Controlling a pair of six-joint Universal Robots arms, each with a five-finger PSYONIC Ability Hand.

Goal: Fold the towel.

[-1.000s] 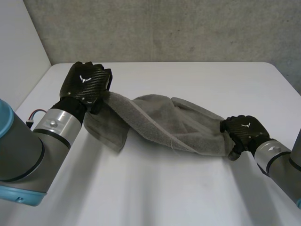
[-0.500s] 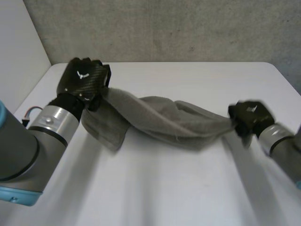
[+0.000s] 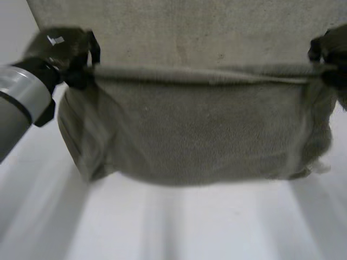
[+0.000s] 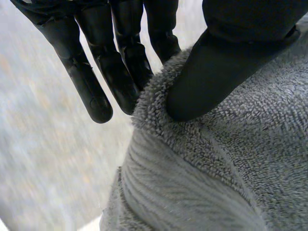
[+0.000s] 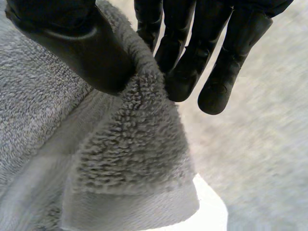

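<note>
Ops: Towel (image 3: 200,130) position?

Dev: Off the white table (image 3: 179,222), stretched flat between both hands. Top edge runs taut and roughly level from hand to hand. The rest hangs down as one wide grey sheet in front of the grey wall (image 3: 190,32).

Ops: Left hand (image 3: 59,46)?

Dev: On the top corner at the left arm's (image 3: 21,103) side. In the left wrist view the thumb (image 4: 211,72) presses the terry edge against the fingers (image 4: 125,82). That's a pinch on the cloth, with the fingers nearly straight.

Ops: Right hand (image 3: 331,51)?

Dev: On the opposite top corner, same grip. In the right wrist view the thumb (image 5: 82,53) clamps a fold of the hem against the fingers (image 5: 183,72). A flap of the corner hangs below the pinch.

Ops: Lower edge?

Dev: It sags a little in the middle and bunches at both side edges. It hangs over the table. Can't tell from the head view whether it touches the surface.

Ops: Any folds in it?

Dev: At both sides, below the hands. The middle reads as one spread layer. The side edges are blurred.
</note>
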